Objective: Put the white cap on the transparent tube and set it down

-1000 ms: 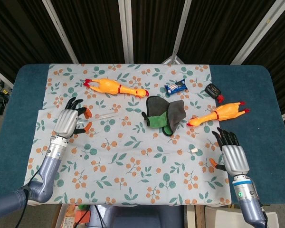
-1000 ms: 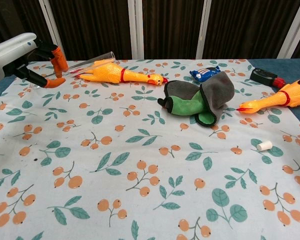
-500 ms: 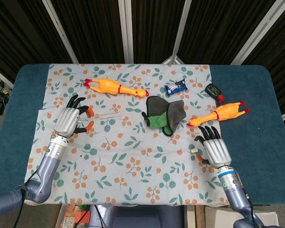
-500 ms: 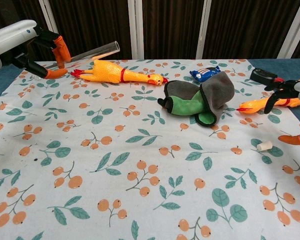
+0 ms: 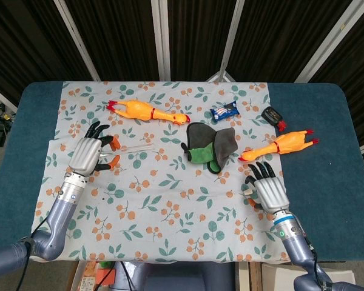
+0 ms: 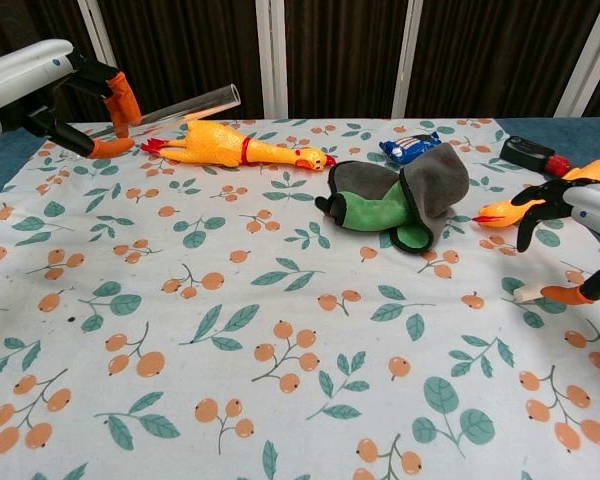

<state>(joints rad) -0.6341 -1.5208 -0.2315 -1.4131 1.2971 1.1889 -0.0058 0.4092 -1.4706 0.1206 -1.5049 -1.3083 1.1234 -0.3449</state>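
Observation:
My left hand (image 5: pixel 90 155) (image 6: pixel 42 88) pinches one end of the transparent tube (image 5: pixel 137 147) (image 6: pixel 183 104) and holds it lifted off the floral cloth at the left, with its open end pointing right. The small white cap (image 6: pixel 525 295) lies on the cloth at the right. My right hand (image 5: pixel 266 190) (image 6: pixel 577 228) hovers just above it with fingers spread and holds nothing. An orange thumb tip (image 6: pixel 565 295) sits right beside the cap. In the head view the cap (image 5: pixel 247 190) only peeks out at the hand's left edge.
One rubber chicken (image 5: pixel 147 111) lies at the back left and another (image 5: pixel 280 145) just beyond my right hand. A grey and green cloth (image 5: pixel 209 147) is bunched mid-table. A blue wrapper (image 5: pixel 224 111) and a small black item (image 5: pixel 272 114) lie at the back right.
My right hand has moved in from the right edge to the cap. My left hand raised the tube a little and has since kept still.

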